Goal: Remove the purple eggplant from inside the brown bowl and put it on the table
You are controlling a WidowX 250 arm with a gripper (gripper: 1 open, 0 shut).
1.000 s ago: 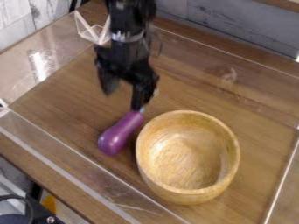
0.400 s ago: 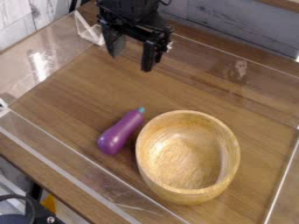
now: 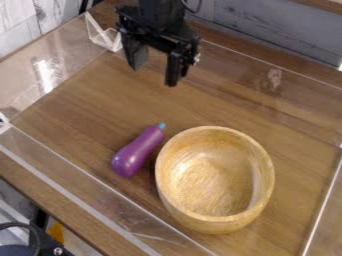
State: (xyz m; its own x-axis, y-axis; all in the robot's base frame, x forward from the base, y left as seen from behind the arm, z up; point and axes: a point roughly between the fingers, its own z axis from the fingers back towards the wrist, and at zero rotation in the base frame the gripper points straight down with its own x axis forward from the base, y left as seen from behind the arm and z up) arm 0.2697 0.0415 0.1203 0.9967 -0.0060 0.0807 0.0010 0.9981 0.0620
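Note:
The purple eggplant [image 3: 136, 151] lies on the table [image 3: 80, 110] just left of the brown bowl [image 3: 214, 178], its light blue stem cap pointing up and right toward the rim. The bowl holds nothing. My gripper [image 3: 154, 64] hangs well above and behind the eggplant, pointing down, its two black fingers apart and nothing between them.
Clear acrylic walls [image 3: 80, 205] run around the table's edges. A clear angular object [image 3: 104, 35] sits behind the arm at the back left. Bare wood lies left of the eggplant and to the right of the gripper.
The gripper has risen from just above the eggplant's stem end and drawn back toward the far side. The eggplant and bowl have stayed where they were.

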